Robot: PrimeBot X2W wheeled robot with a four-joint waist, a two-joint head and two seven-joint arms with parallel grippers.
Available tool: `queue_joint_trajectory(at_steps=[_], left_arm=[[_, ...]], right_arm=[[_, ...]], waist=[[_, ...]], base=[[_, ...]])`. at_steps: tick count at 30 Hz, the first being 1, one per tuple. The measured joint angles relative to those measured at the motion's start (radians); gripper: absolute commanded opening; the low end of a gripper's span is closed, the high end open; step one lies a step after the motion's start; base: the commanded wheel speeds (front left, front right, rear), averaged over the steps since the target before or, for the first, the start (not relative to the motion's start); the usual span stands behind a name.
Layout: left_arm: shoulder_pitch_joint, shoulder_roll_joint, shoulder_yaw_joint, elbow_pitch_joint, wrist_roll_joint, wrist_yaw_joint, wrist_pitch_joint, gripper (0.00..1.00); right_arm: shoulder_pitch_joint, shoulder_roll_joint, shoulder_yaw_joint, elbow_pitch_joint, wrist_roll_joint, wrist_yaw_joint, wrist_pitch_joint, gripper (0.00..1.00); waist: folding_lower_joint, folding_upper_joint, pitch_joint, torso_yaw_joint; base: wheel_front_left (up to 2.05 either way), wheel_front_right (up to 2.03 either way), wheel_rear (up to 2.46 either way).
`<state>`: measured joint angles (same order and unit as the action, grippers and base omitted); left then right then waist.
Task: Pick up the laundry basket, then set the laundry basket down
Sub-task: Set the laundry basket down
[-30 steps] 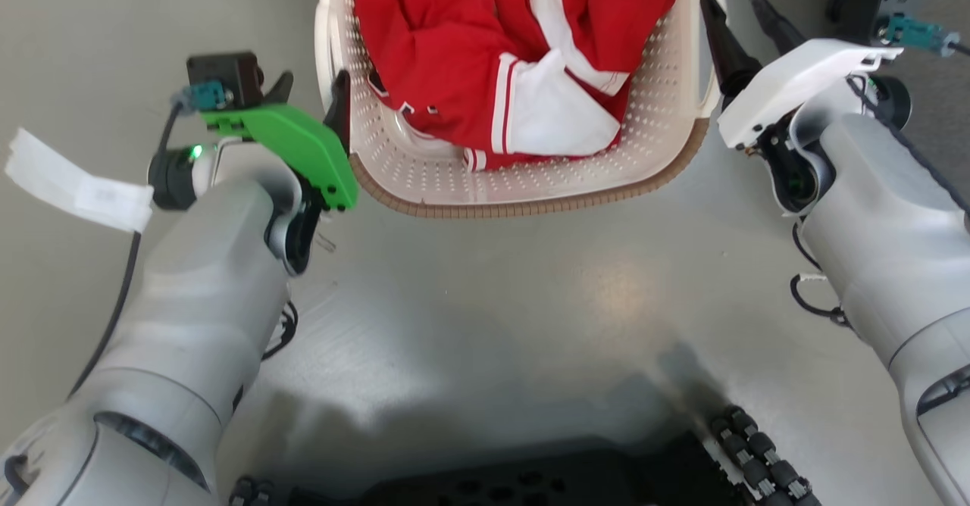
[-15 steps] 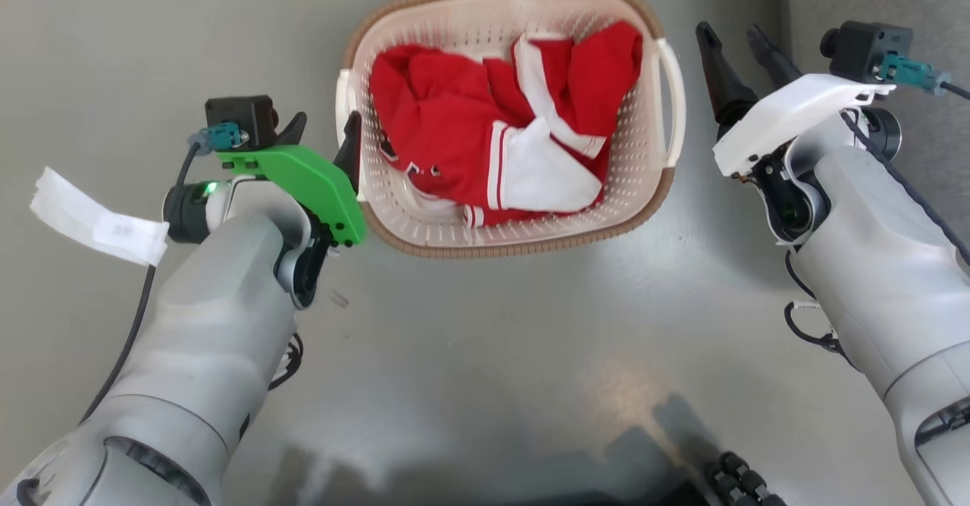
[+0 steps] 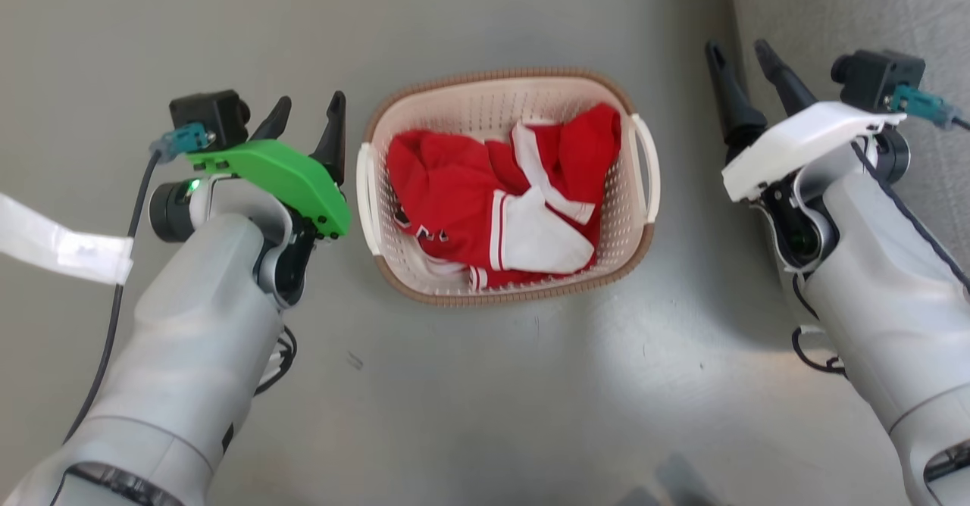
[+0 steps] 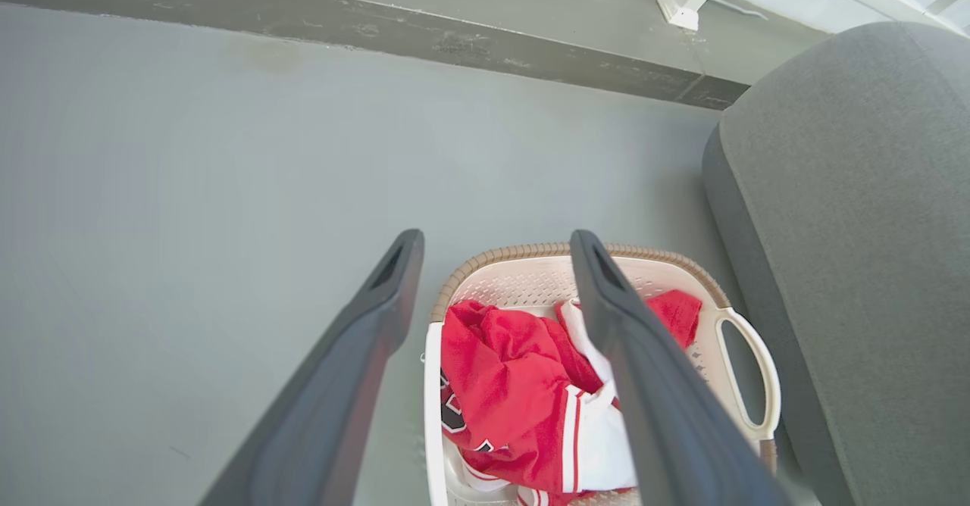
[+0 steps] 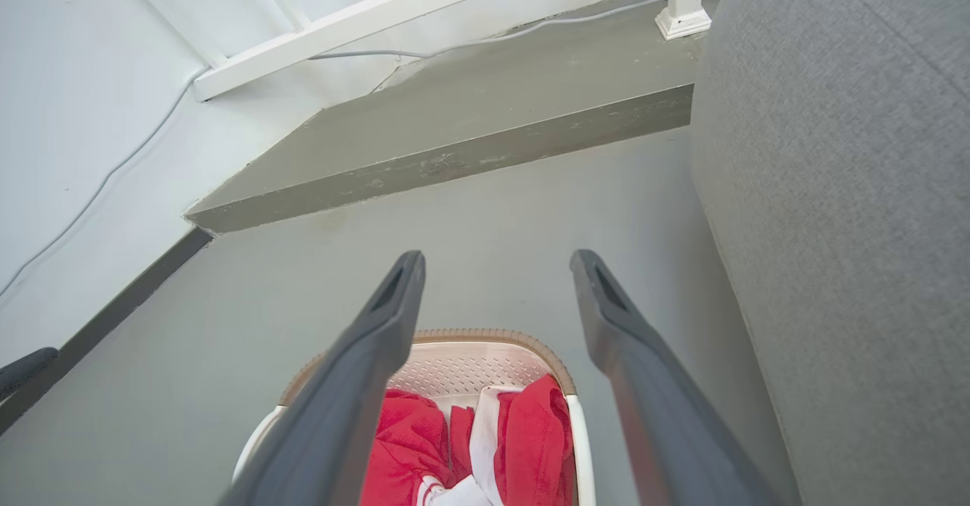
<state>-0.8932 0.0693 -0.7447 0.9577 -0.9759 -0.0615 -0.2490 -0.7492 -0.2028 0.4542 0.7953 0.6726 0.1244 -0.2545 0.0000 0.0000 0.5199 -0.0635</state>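
The wide grey floor (image 3: 485, 385) carries the small oval cream-white perforated plastic laundry basket (image 3: 496, 76) with its brown woven-look rim. It stands between the two pairs of fingers, and a crumpled red and white garment (image 3: 455, 188) lies inside it. The left gripper (image 3: 311, 104) holds its long dark fingers spread and empty, near the basket's white left handle (image 3: 365, 195) but not touching it. The right gripper (image 3: 736, 48) is also spread and empty. A strip of bare floor lies between its fingers and the white right handle (image 3: 650, 165).

I cannot tell whether the basket waits for the lift or is already set down. If the lift is to come, I judge that each pair of fingers must go down to its own handle and take the handle bar between them. Both arms should then rise together, so that the basket stays level and the garment does not slide.

For room, the floor beyond and outside the left fingers is free. The big grey fabric seat (image 4: 856, 226) stands close outside the right fingers, so the right arm has little space on that side. A low grey step (image 5: 455, 161) lies ahead of the fingertips.
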Motion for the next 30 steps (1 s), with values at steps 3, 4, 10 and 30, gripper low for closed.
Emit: queue_joint_trajectory(at_steps=[3, 4, 10, 30], left_arm=[[0.033, 0.009, 0.029, -0.034, 0.023, 0.001, 0.000, 1.00], [0.044, 0.011, 0.039, -0.046, 0.030, 0.001, 0.000, 1.00], [0.103, 0.023, 0.095, -0.119, 0.085, 0.011, 0.000, 1.00], [0.429, 0.054, 0.312, -0.398, 0.261, 0.022, -0.003, 1.00]], right_arm=[[0.031, 0.000, -0.023, -0.027, -0.014, 0.000, 0.000, 1.00], [0.042, 0.000, -0.032, -0.039, -0.018, 0.000, 0.000, 1.00], [0.095, 0.005, -0.050, -0.090, -0.053, 0.000, 0.000, 1.00], [0.355, 0.031, -0.132, -0.234, -0.139, -0.012, 0.000, 1.00]], waist=[[0.0000, 0.0000, -0.038, 0.002], [0.0000, 0.0000, -0.051, 0.003], [0.0000, 0.0000, -0.115, 0.009], [-0.0001, 0.0000, -0.372, 0.021]], base=[[0.00, 0.00, 0.00], [0.00, 0.00, 0.00], [0.00, 0.00, 0.00], [0.00, 0.00, 0.00]])
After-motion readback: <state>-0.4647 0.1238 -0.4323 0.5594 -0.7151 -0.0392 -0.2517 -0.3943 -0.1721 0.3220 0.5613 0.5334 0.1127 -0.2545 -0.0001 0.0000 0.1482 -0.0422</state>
